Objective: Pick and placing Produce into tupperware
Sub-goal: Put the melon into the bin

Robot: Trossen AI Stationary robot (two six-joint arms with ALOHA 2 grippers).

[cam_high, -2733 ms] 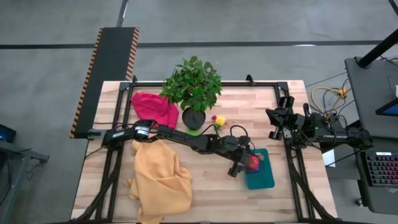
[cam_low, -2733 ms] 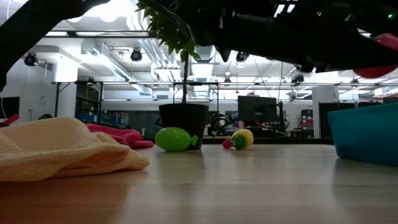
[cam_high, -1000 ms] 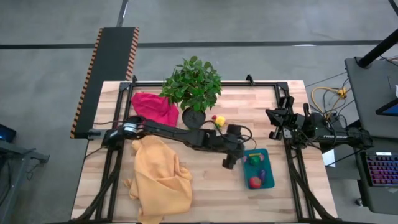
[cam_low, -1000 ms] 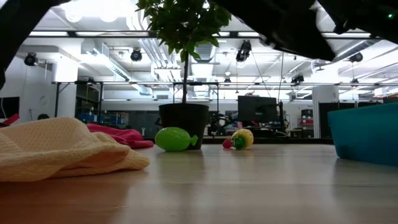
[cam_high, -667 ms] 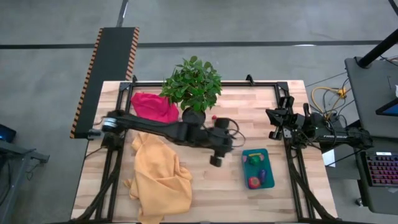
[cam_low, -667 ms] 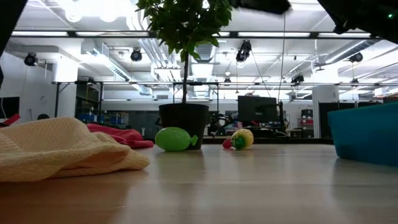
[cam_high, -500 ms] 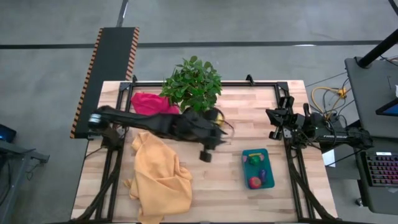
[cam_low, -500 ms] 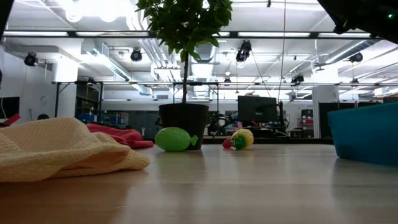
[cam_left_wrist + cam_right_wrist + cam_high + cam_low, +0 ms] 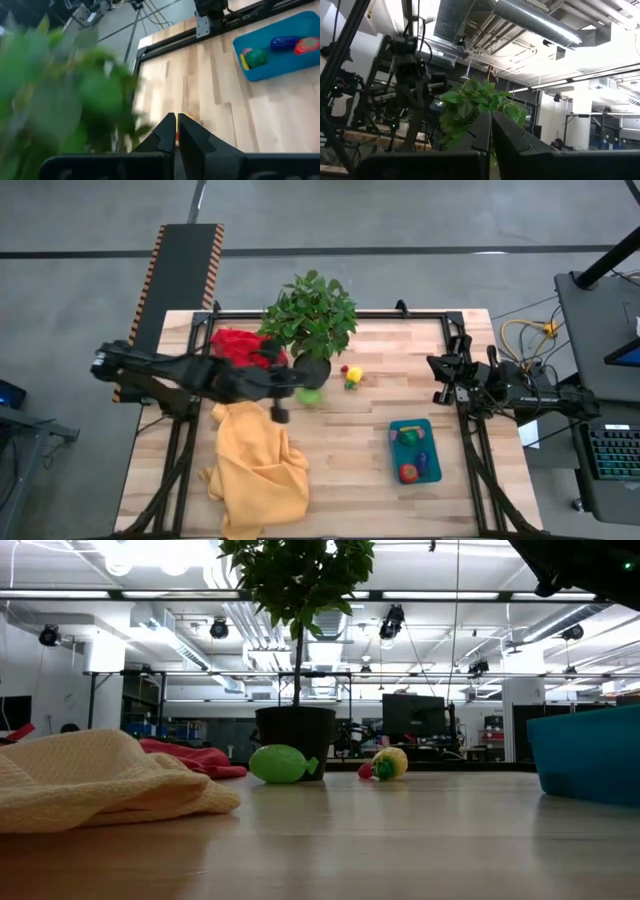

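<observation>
Left gripper [image 9: 281,414] is over the top edge of the yellow cloth [image 9: 256,467], just below the potted plant [image 9: 311,320]; I see its fingers [image 9: 170,131] pressed together with nothing between them. Right gripper [image 9: 437,381] is parked at the table's right edge, its fingers together too, holding nothing.

The teal tupperware [image 9: 434,461] sits on the right half of the table, well apart from the left gripper. Inside it I count a green piece [image 9: 408,436], a purple one [image 9: 421,459] and a red one [image 9: 408,473]; left wrist view also shows a yellow bit [image 9: 244,61] against the green one.

Still out on the wood: a lime-green fruit [image 9: 309,394] touching the plant pot, and a yellow-and-red piece [image 9: 351,374] just to its right. Red cloth [image 9: 236,346] lies behind the left arm, beside the plant.
</observation>
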